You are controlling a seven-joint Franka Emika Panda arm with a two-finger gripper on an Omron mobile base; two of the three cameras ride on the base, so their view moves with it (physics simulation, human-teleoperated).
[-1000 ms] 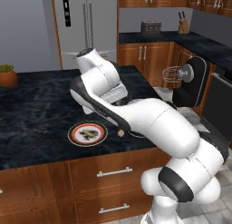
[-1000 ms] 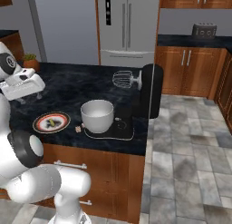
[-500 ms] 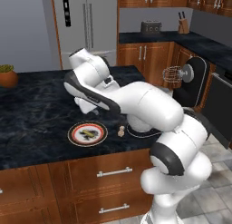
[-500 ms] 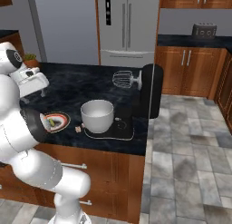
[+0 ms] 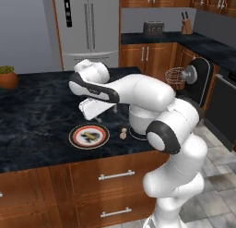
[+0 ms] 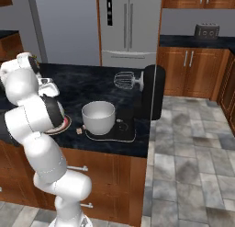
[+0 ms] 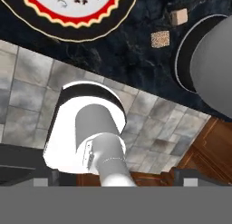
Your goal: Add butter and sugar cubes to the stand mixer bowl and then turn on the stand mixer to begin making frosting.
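Left base view, left to right. A small potted plant (image 5: 8,77) sits at the far left edge of the dark stone counter (image 5: 37,111). Toward the front edge lies the round red-rimmed plate (image 5: 89,135); the butter (image 5: 90,135), a small pale-yellow stick, rests on its patterned centre. The gripper (image 5: 97,108) hangs above the counter just behind the plate, apart from it, tilted, its jaws spread wide with nothing between them. Just right of the plate, the sugar cubes (image 5: 123,132) sit on the counter near the front edge, close together. Beside them stands the stand mixer bowl (image 5: 140,123), largely covered by the arm. Further right is the stand mixer (image 5: 196,81), black, head raised, wire whisk (image 5: 174,77) pointing left above the counter.

Right base view: the bowl (image 6: 98,117) stands upright on the mixer's flat black base (image 6: 120,130), below and left of the whisk (image 6: 123,80); its inside looks bare. The cubes (image 6: 80,130) lie just left of the base.

Hand view: plate rim (image 7: 77,31) at top, two cubes (image 7: 160,38) apart from it, bowl wall (image 7: 213,69) at right.
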